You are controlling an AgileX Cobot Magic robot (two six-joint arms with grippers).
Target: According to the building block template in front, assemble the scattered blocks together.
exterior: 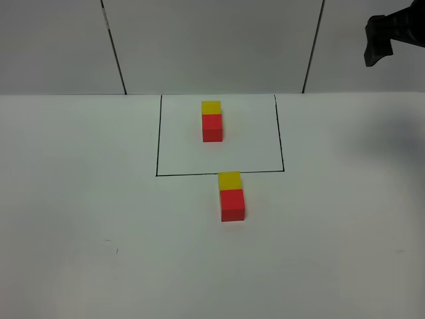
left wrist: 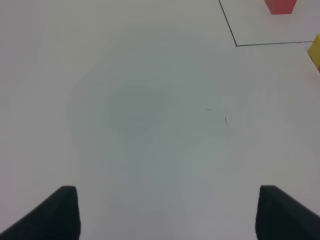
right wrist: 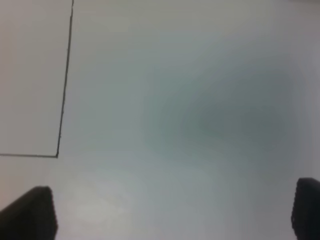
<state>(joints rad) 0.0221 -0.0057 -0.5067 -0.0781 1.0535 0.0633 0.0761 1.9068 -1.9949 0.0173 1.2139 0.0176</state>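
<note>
Both the left gripper and right gripper gape wide and empty over bare white counter, well apart from the scattered blocks, which sit joined in two pairs, one inside the building block template frame and one just outside it.

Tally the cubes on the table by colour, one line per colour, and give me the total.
Yellow cubes: 2, one inside the black-line rectangle and one just outside its near edge
Red cubes: 2, one inside the rectangle and one outside it
Total: 4 cubes
</note>
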